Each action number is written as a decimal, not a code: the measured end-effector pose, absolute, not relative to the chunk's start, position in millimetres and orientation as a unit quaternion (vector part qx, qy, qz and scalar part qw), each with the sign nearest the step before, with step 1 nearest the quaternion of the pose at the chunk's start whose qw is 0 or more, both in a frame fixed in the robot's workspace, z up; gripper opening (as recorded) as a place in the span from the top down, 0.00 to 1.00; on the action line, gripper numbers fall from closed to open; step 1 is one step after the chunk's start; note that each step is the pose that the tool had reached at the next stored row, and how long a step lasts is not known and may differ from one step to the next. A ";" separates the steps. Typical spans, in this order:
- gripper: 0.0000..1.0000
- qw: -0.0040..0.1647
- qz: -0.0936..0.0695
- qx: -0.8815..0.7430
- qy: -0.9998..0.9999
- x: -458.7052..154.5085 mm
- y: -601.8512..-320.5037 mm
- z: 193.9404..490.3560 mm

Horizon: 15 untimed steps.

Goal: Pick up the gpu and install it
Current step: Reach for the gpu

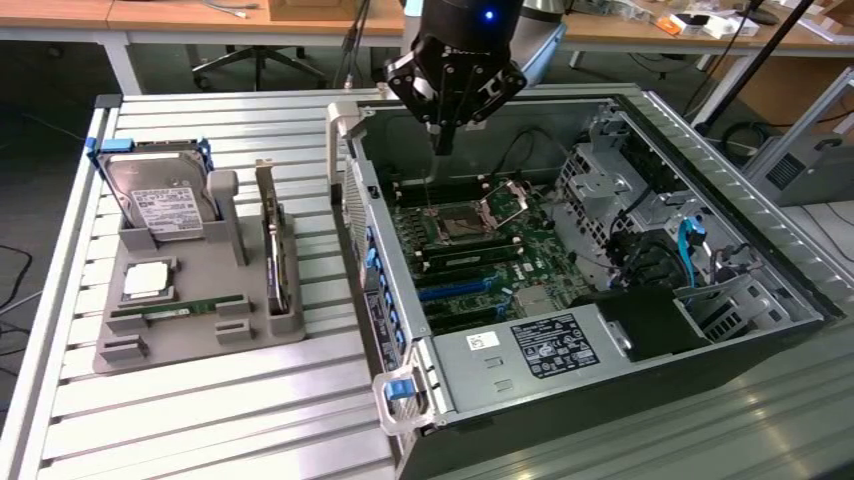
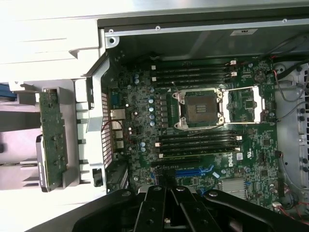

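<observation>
pincer (image 1: 445, 142) over open case (image 1: 721, 185); gpu (image 1: 276, 258) in holder (image 1: 187, 335).

Exterior view: bright, even overhead light. Slatted table (image 1: 200, 400) at eight o'clock carries mild glare; computer case (image 1: 627, 430) interior at three o'clock is shaded. Wrist view: table washes out white; motherboard (image 2: 145, 121) evenly lit; gripper (image 2: 170, 191) a dark silhouette.

Black gripper (image 1: 445, 142) w/ linked fingers (image 2: 153, 209) (small screws on links); blue LED (image 1: 489, 15) on wrist; grey arm (image 1: 537, 40).
</observation>
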State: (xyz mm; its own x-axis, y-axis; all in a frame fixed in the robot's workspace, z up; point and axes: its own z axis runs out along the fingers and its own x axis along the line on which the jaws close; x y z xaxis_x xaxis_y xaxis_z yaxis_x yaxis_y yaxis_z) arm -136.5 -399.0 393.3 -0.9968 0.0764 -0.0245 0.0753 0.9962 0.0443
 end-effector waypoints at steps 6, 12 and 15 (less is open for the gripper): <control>0.89 0.013 0.022 0.038 0.999 -140.5 -398.9 393.3; 0.89 0.013 0.022 0.038 0.999 -143.3 -398.9 393.3; 0.89 0.013 0.022 0.038 0.999 -144.5 -398.9 393.3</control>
